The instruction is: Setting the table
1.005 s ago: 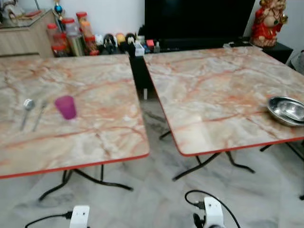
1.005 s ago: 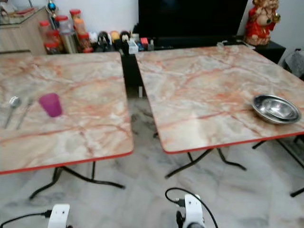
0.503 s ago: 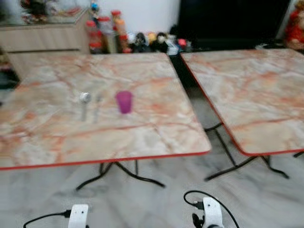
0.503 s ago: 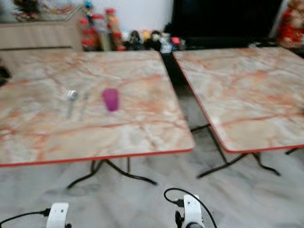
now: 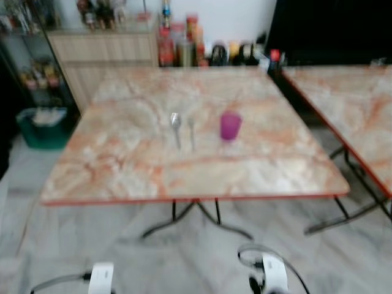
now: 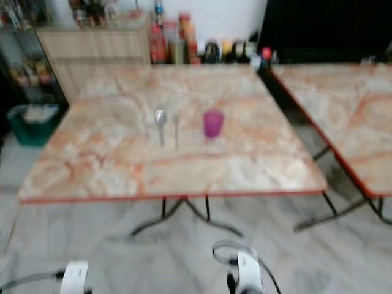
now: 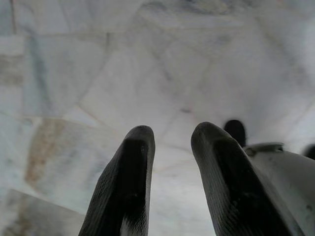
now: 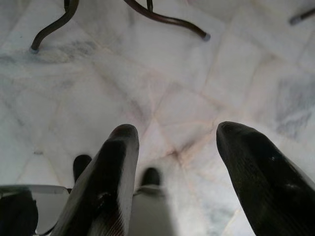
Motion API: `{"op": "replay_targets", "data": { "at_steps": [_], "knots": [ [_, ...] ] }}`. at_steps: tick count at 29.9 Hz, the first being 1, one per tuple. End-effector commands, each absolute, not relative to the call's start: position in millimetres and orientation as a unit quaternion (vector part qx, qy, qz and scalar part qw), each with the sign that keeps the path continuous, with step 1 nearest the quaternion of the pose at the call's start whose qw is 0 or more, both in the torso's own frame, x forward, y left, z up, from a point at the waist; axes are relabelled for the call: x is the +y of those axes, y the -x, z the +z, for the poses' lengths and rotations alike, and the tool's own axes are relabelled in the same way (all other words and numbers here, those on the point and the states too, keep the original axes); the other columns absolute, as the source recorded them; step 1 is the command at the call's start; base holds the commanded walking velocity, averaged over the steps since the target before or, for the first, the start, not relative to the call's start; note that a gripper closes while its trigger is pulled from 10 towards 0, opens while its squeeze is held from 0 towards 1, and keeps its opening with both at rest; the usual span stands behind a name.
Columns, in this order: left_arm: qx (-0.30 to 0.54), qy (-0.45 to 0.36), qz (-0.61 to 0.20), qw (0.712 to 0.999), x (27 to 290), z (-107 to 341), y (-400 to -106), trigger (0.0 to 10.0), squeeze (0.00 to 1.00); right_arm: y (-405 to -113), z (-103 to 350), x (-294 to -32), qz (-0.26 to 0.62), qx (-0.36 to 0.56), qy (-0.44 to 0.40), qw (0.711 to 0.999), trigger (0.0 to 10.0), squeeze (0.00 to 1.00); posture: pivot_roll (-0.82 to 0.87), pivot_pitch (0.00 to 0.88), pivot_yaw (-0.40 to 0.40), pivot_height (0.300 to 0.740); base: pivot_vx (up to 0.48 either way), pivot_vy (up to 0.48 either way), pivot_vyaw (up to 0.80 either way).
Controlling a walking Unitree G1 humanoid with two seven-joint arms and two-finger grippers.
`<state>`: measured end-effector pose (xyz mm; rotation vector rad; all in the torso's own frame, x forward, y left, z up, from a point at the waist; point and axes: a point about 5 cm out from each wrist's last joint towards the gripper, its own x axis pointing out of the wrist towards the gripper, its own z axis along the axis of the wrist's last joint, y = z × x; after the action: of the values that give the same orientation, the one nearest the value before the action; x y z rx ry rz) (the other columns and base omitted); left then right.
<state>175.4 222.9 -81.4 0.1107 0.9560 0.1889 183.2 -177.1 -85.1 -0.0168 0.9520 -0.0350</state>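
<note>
Glossy marble-look table [image 5: 122,165]; metal spoon [image 5: 176,122] (shiny); translucent plastic cup [image 5: 230,126].

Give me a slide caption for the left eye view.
Marble-top table holding a spoon, fork and purple cup.

Left arm: hangs low, wrist at the head views' bottom edge. Left gripper [image 7: 170,142]: pointed down, fingers [image 7: 130,172] narrowly parted, nothing between them. Right arm: hangs low likewise. Right gripper [image 8: 177,142]: pointed down, fingers [image 8: 110,167] spread wide, nothing held.
</note>
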Motion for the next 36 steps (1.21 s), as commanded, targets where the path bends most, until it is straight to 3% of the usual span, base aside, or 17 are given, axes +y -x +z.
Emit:
{"op": "replay_targets", "data": {
  "at_steps": [1, 16, 25, 36],
  "knots": [
    [0.459, -0.042, 0.089, 0.883, 216.2, -81.9, -177.6, 10.0, 0.0, -179.2, -86.3, -183.7, -0.025, 0.463, 0.013, 0.886, 10.0, 0.0, 0.03, 0.0, 0.0, 0.74, 0.0, 0.48, 0.0],
    [0.459, -0.046, 0.089, 0.883, 216.8, -82.0, -177.3, 10.0, 0.0, -179.7, -86.3, -181.6, -0.018, 0.463, 0.016, 0.886, 10.0, 0.0, 0.04, 0.0, 0.004, 0.74, 0.0, 0.0, 0.14],
    [0.459, -0.051, 0.085, 0.883, 216.7, -81.7, -177.8, 10.0, 0.0, -179.7, -86.6, -179.3, -0.013, 0.464, 0.019, 0.885, 10.0, 0.0, 0.04, 0.0, 0.004, 0.74, 0.0, 0.33, 0.45],
    [0.458, -0.052, 0.085, 0.883, 215.5, -81.5, -178.8, 10.0, 0.0, -180.9, -86.0, -179.1, -0.017, 0.462, 0.013, 0.887, 10.0, 0.0, 0.05, 0.0, -0.003, 0.74, 0.0, 0.0, 0.0]
  ]
}}
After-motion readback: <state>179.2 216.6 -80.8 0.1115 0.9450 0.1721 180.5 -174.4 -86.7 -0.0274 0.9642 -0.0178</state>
